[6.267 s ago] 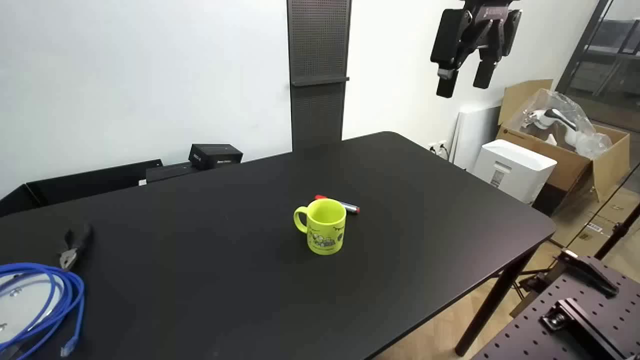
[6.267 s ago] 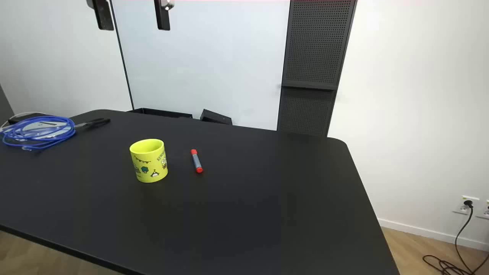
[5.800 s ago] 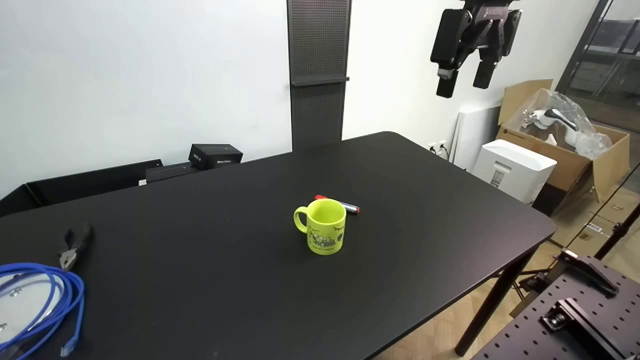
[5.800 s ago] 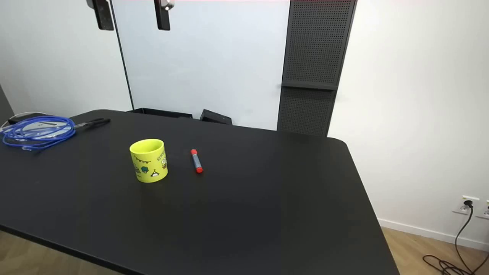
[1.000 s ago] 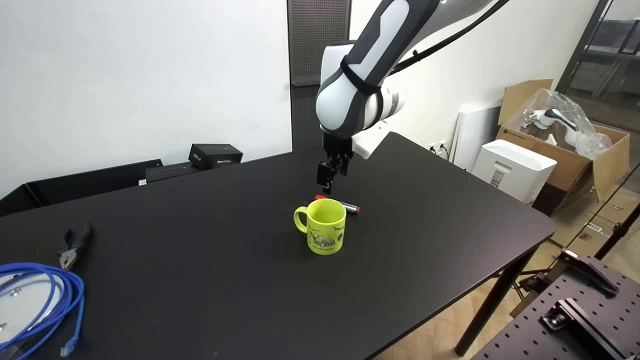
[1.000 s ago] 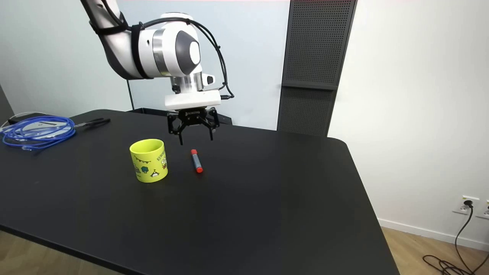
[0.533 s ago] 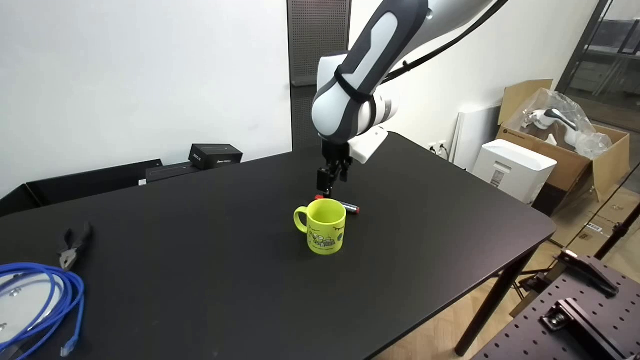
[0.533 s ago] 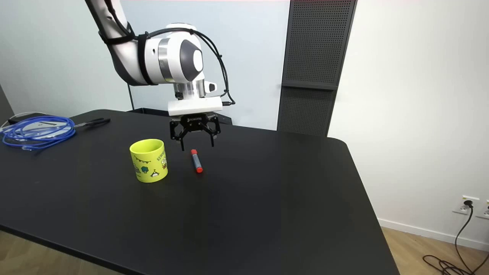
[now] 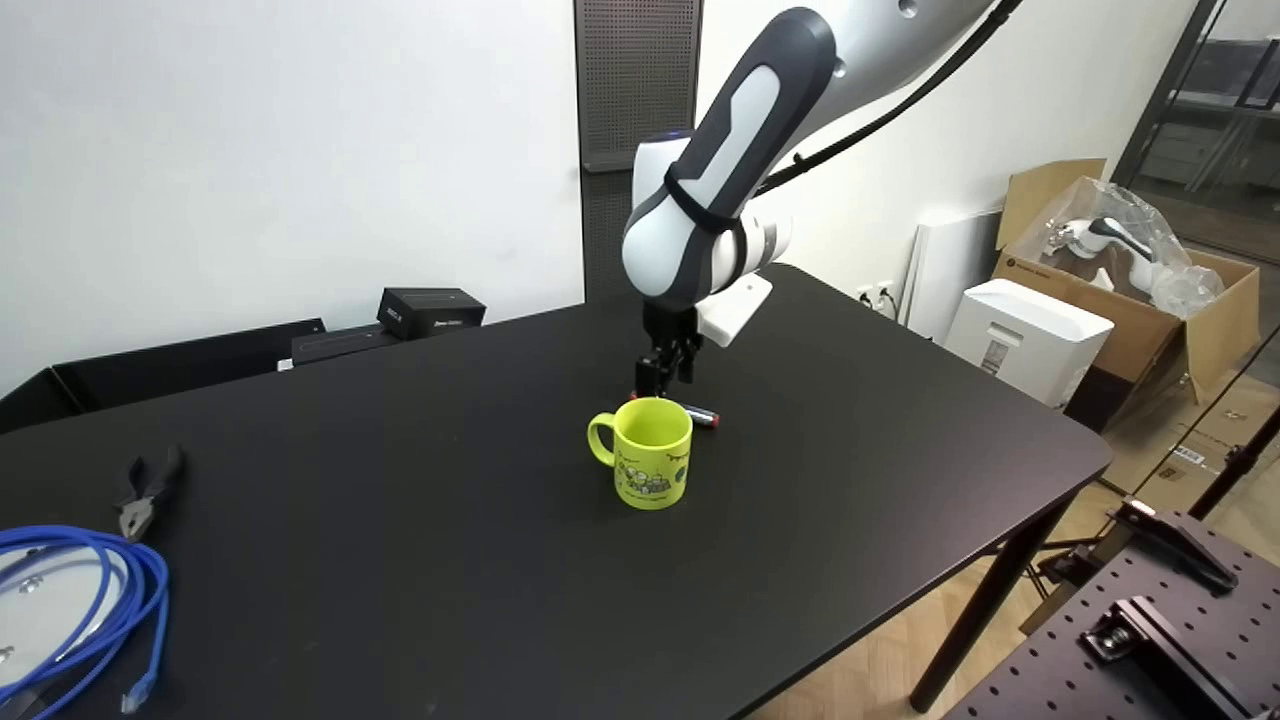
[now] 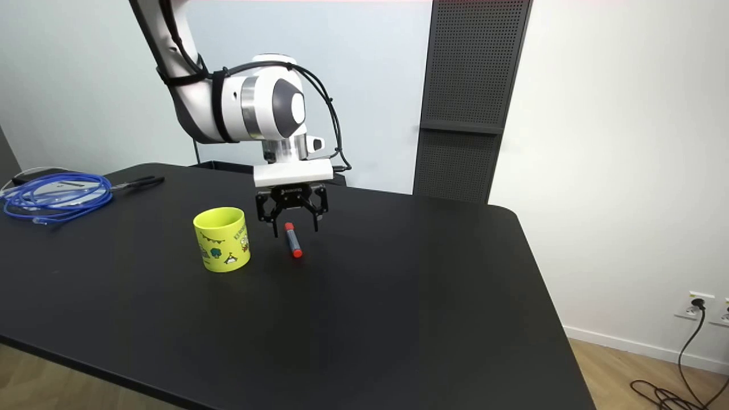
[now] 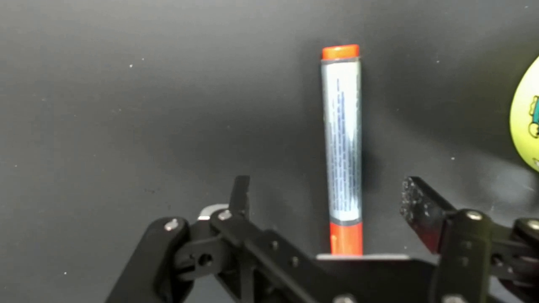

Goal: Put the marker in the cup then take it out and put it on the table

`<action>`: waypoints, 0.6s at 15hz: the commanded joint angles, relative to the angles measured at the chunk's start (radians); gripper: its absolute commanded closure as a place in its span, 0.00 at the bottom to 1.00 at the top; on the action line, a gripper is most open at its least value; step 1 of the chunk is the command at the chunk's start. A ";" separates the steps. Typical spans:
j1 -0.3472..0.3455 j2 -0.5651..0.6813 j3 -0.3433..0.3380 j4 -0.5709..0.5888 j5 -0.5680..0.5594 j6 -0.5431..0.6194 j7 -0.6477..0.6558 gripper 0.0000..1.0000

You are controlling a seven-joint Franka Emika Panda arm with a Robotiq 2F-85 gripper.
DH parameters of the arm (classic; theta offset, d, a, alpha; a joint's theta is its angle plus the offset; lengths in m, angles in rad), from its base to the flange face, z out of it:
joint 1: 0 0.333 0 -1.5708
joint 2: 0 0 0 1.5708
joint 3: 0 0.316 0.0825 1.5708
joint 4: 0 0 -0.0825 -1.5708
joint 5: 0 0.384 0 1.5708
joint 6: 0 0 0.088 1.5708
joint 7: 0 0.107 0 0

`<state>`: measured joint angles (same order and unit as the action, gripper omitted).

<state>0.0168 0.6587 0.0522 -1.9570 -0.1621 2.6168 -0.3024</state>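
The marker (image 10: 294,242), grey-white with red ends, lies flat on the black table (image 10: 398,319). It is partly hidden behind the cup in an exterior view (image 9: 703,416) and shows large in the wrist view (image 11: 343,139). The yellow-green cup (image 10: 223,245) stands upright beside it, also in an exterior view (image 9: 650,472), and its edge shows at the right of the wrist view (image 11: 526,122). My gripper (image 10: 296,230) is open and empty, pointing down low over the marker. In the wrist view my fingers (image 11: 326,183) are on either side of the marker, apart from it.
A coiled blue cable (image 9: 150,600) and pliers (image 9: 145,500) lie on the table, away from the cup. Black boxes (image 9: 430,312) stand by the wall behind the table. A white bin (image 9: 1030,335) and a cardboard box (image 9: 1090,300) stand beyond the table's edge.
My arm has come from high above to the marker, and over the last second my open gripper has kept lowering towards it. The marker and the cup have not moved.
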 commanded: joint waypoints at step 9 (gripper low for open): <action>0.009 0.001 -0.011 0.027 -0.030 -0.066 0.010 0.95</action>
<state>0.0257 0.6705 0.0427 -1.9437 -0.1810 2.5919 -0.3035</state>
